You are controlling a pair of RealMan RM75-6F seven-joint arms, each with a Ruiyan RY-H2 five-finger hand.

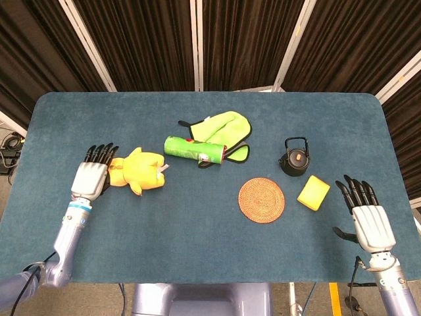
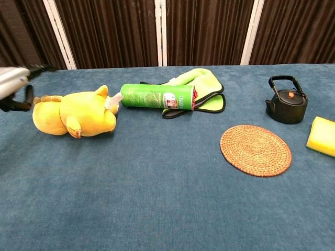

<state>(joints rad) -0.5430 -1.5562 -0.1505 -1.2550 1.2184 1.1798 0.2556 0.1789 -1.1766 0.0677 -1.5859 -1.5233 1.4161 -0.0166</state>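
Blue table [image 1: 197, 230], yellow plush toy [image 1: 139, 171] beside left hand [image 1: 91, 178]

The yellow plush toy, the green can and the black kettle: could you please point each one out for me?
yellow plush toy [image 2: 78, 115], chest view, middle of its body.
green can [image 1: 194, 149], head view, middle of its side.
black kettle [image 2: 287, 108], chest view, its round body.

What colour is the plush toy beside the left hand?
Yellow; the plush toy shows best in the chest view.

a blue table [image 1: 197, 217] carries a yellow plush toy [image 1: 139, 171], green can [image 1: 195, 149], green cloth [image 1: 223, 128], black kettle [image 1: 294, 160], woven coaster [image 1: 262, 200] and yellow sponge [image 1: 314, 192].
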